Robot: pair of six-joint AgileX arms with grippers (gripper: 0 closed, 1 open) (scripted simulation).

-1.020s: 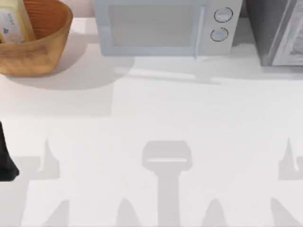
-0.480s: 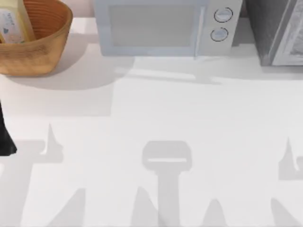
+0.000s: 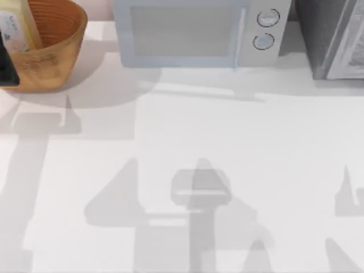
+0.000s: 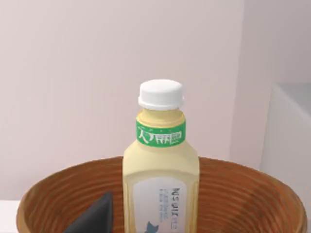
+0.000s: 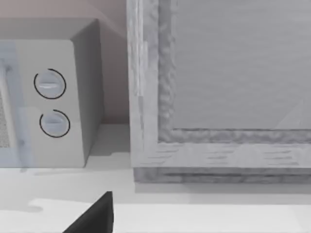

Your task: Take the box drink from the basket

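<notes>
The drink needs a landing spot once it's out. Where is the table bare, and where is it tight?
Bare: the wide tabletop in front of the microwave. Tight: the far left corner, where the left gripper hangs by the basket holding the box drink, and the far right by the grey cabinet.

The pale-yellow box drink (image 4: 161, 179) wears a white cap and green neck band inside the ribbed orange-brown basket (image 4: 243, 194).
</notes>
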